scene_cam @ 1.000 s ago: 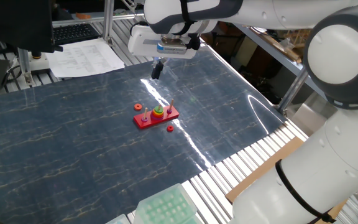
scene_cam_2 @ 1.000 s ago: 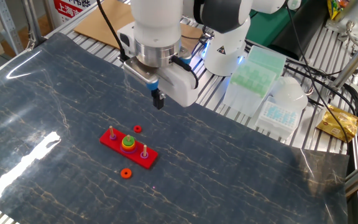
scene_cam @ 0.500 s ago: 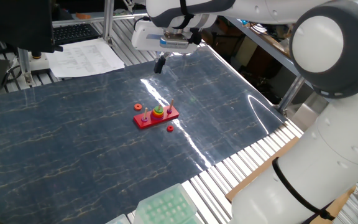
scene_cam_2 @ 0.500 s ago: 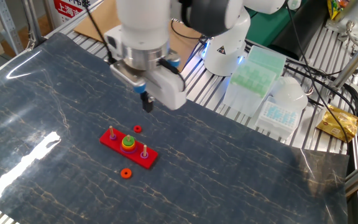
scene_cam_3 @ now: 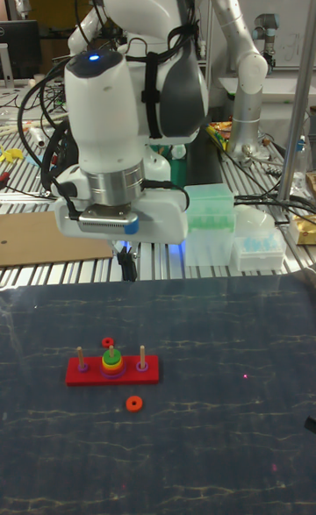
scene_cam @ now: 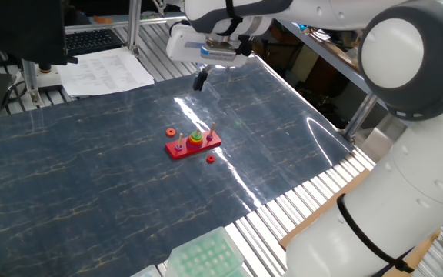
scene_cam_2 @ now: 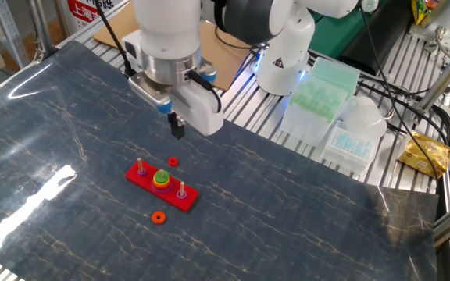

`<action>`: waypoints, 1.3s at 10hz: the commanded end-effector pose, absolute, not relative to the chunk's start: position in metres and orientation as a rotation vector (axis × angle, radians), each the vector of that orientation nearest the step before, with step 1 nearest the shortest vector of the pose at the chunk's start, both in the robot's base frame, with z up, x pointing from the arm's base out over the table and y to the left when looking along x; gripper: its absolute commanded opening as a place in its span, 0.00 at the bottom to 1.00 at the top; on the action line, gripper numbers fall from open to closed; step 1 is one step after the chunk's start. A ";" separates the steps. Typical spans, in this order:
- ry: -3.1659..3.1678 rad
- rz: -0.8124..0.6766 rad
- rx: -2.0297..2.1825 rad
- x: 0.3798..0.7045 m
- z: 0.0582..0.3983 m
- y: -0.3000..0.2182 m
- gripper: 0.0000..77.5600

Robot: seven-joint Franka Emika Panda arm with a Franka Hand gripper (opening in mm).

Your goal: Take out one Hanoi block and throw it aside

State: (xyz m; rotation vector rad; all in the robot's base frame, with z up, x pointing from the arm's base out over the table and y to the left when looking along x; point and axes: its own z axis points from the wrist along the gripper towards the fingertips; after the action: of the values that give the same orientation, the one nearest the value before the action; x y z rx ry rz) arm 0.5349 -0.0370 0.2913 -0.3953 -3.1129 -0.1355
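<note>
We see the green ring (scene_cam_2: 161,176) sitting on the middle peg of the red base (scene_cam_2: 162,187), atop a yellow ring (scene_cam_2: 161,183), near the middle of the dark mat (scene_cam_2: 303,211). One small orange ring (scene_cam_2: 173,161) lies on the mat just beyond the base, another (scene_cam_2: 158,218) just in front of it. Open mat stretches on every side of the base, well clear of the mat's edges. Our gripper (scene_cam_2: 177,127) hangs above the mat past the far ring, apart from everything, its fingers pressed together and empty. A green tray (scene_cam_2: 319,92) sits off the mat's far edge.
</note>
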 end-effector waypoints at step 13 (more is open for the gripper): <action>-3.040 -0.057 -0.778 0.535 0.293 -0.038 0.00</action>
State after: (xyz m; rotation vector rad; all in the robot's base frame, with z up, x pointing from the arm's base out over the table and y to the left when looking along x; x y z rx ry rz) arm 0.5343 -0.0378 0.2903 -0.6670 -3.0611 -0.1211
